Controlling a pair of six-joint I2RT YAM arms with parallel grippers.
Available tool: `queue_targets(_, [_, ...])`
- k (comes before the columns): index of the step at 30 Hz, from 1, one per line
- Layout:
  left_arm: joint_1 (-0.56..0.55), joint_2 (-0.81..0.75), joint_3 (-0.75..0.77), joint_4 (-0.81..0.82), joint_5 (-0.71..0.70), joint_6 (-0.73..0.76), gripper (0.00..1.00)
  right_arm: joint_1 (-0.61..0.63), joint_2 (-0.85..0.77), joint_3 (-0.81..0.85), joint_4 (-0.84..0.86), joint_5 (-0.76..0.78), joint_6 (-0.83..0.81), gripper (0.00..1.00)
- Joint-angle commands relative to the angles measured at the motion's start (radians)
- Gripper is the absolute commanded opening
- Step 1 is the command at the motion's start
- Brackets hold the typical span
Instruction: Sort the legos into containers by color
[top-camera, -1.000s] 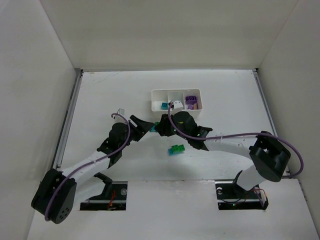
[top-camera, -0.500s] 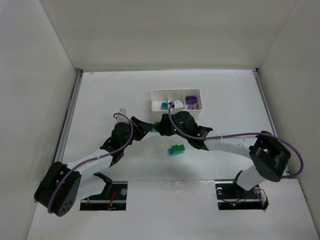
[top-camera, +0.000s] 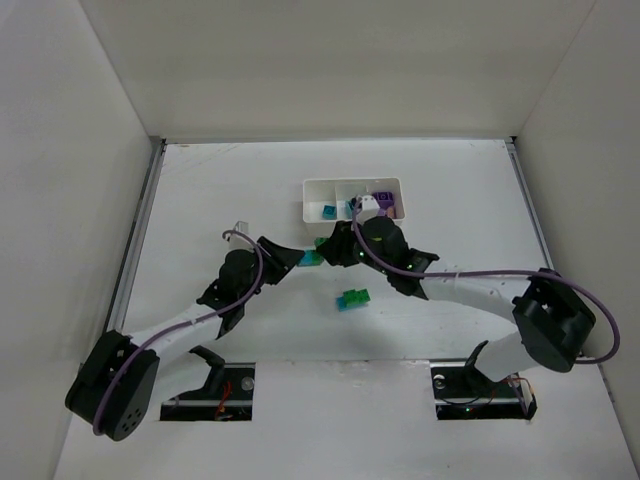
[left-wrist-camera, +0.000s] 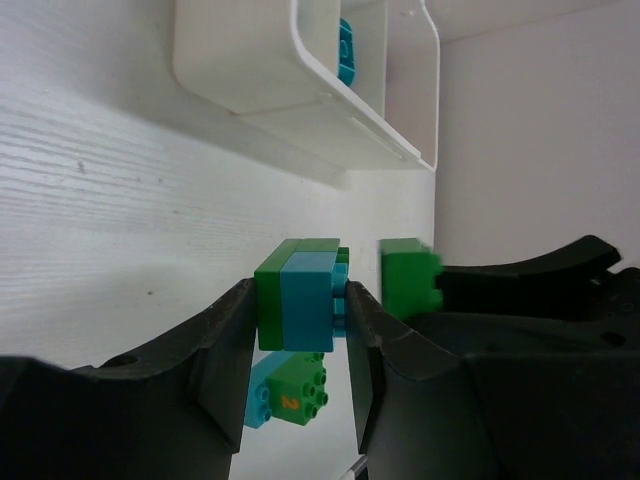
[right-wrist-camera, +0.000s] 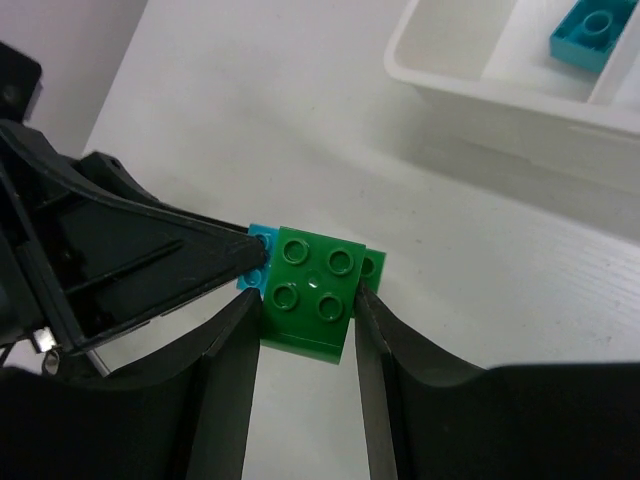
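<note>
Near the bench's middle, the left jaws clamp narrowly on a green-and-teal clump. Just beside it, the right jaws pinch a green brick, short of the white tray toward the far edge.

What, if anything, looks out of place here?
Nothing spilled or damaged. The left gripper pinches a green-and-teal clump, the right gripper a green brick; a second two-colour clump lies on the table outside the tray.
</note>
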Motion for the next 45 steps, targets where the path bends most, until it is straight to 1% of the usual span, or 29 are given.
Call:
queue_targets(1, [0.016,-0.033,-0.027,0.017,-0.024,0.043,0.15,-0.037,-0.064,-0.002,0.063,-0.018,0.009,0.30])
queue_targets(8, [0.051,-0.062,-0.028,-0.006,-0.013,0.081,0.15,-0.091,-0.080,0.039,0.040,-0.019,0.003,0.30])
queue_targets(16, [0.109,-0.099,0.022,-0.050,0.083,0.149,0.16,-0.106,0.027,0.241,-0.090,0.060,-0.064,0.30])
queue_targets(20, [0.184,-0.088,0.040,-0.098,0.152,0.146,0.16,-0.122,0.043,0.292,-0.136,0.073,-0.096,0.31])
queue_targets(24, [0.278,-0.054,0.045,-0.101,0.204,0.152,0.16,-0.136,0.046,0.292,-0.136,0.082,-0.107,0.31])
queue_targets(27, [0.350,-0.028,0.051,-0.101,0.243,0.149,0.16,-0.137,0.069,0.275,-0.121,0.123,-0.113,0.31])
queue_targets(28, [0.358,-0.027,0.049,-0.100,0.240,0.152,0.16,-0.136,0.080,0.268,-0.109,0.137,-0.113,0.31])
queue_targets(31, [0.353,-0.013,0.042,-0.101,0.194,0.153,0.16,-0.137,0.130,0.275,-0.079,0.145,-0.103,0.30])
queue_targets(36, [0.346,0.041,0.086,-0.113,0.172,0.167,0.16,-0.139,0.259,0.370,-0.076,0.128,-0.103,0.30])
queue_targets(40, [0.343,0.071,0.100,-0.094,0.159,0.172,0.16,-0.143,0.339,0.450,-0.070,0.140,-0.122,0.31])
queue_targets(45, [0.327,0.047,0.097,-0.090,0.159,0.167,0.16,-0.172,0.405,0.538,-0.067,0.177,-0.130,0.32])
